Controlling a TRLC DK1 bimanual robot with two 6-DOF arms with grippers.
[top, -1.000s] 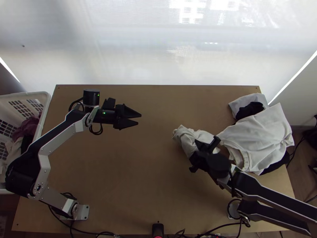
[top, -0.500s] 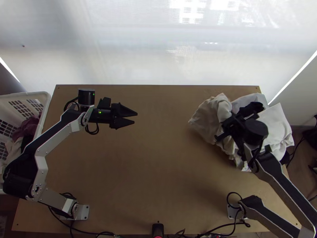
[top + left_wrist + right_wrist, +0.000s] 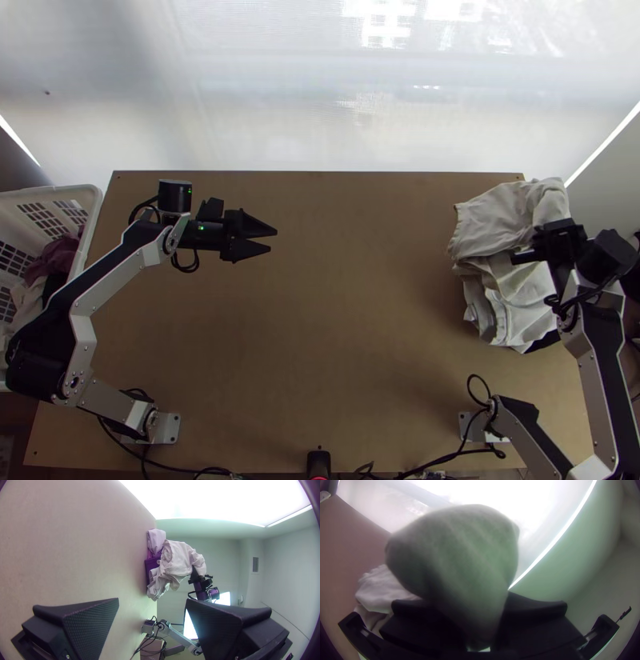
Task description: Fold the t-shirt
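A light t-shirt [image 3: 500, 220] hangs bunched from my right gripper [image 3: 544, 236] at the table's right edge, above a pile of clothes. In the right wrist view, bunched cloth [image 3: 463, 556] rises from between the fingers of the right gripper [image 3: 483, 626], which is shut on it. The left gripper [image 3: 276, 240] stands open over the table's left half, away from the cloth. Seen from the left wrist, the shirt [image 3: 180, 558] is held up off the table beyond the left gripper's [image 3: 151, 603] two spread fingers.
Under and beside the held shirt lies a pile of light and dark clothes [image 3: 512, 312]. A white basket [image 3: 94, 210] with clothes in it stands left of the table [image 3: 320, 336]. Cables [image 3: 432, 460] run along the near edge.
My right gripper has carried the shirt from right of the table's middle up the picture and rightward, over the pile. The left arm has shifted slightly left, its gripper still open.
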